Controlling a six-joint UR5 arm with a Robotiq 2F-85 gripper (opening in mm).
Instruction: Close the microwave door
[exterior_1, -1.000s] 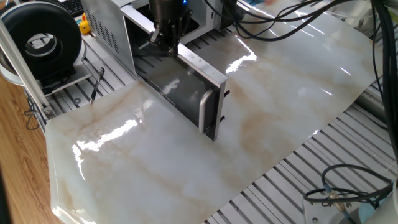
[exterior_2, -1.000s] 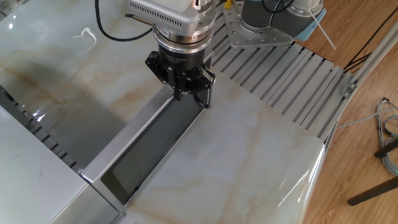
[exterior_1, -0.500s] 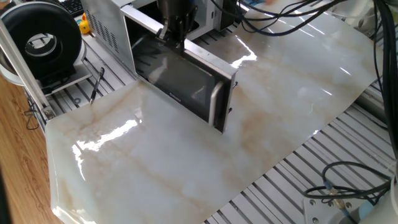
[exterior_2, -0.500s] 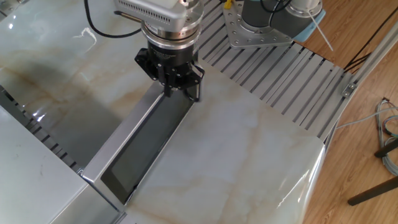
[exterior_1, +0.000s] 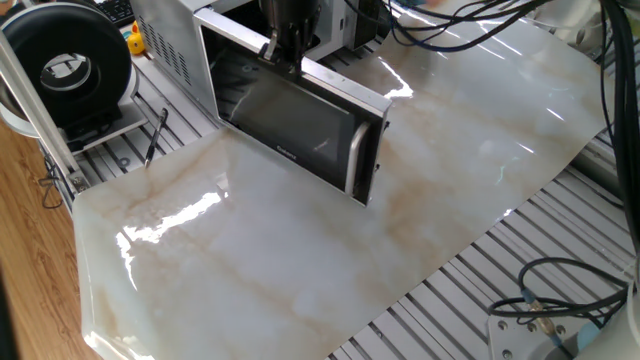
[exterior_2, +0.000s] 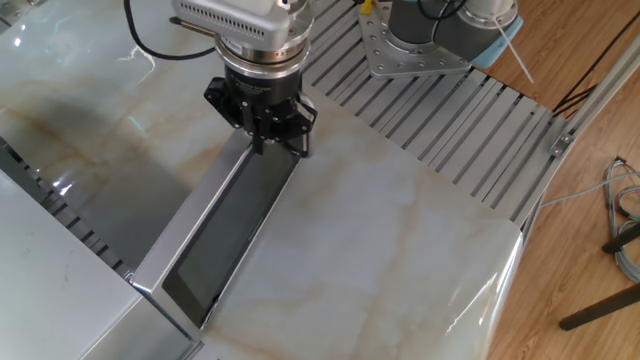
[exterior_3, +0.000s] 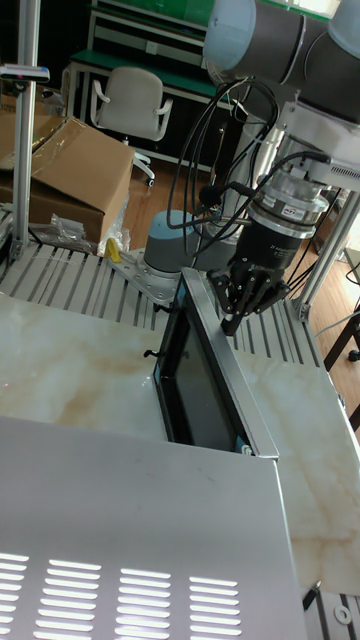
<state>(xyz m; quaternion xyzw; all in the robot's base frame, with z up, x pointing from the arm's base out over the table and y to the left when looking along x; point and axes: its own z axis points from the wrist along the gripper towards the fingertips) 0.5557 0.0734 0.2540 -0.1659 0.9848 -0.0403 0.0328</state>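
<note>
The microwave (exterior_1: 172, 47) stands at the back left, and its flat top (exterior_3: 150, 520) fills the lower part of the tall view. The microwave door (exterior_1: 297, 127) stands partly open, with its dark glass and silver bar handle (exterior_1: 354, 160) facing the marble sheet. From above, the door shows as a long silver top edge (exterior_2: 205, 245), which is also visible in the tall view (exterior_3: 228, 370). My gripper (exterior_1: 284, 52) points down at that top edge. Its fingers (exterior_2: 272, 140) are drawn together on nothing, and the tips (exterior_3: 234, 322) converge right at the edge.
A round black fan-like device (exterior_1: 66, 63) and a yellow duck (exterior_1: 135, 41) sit at the left. Cables (exterior_1: 560, 290) lie at the lower right. The marble sheet (exterior_1: 300, 260) covers the slatted table. The arm's base (exterior_3: 172, 252), a cardboard box (exterior_3: 72, 170) and a chair (exterior_3: 130, 100) are behind.
The door's handle end has swung back toward the microwave, narrowing the opening. My gripper has moved along with the door's top edge.
</note>
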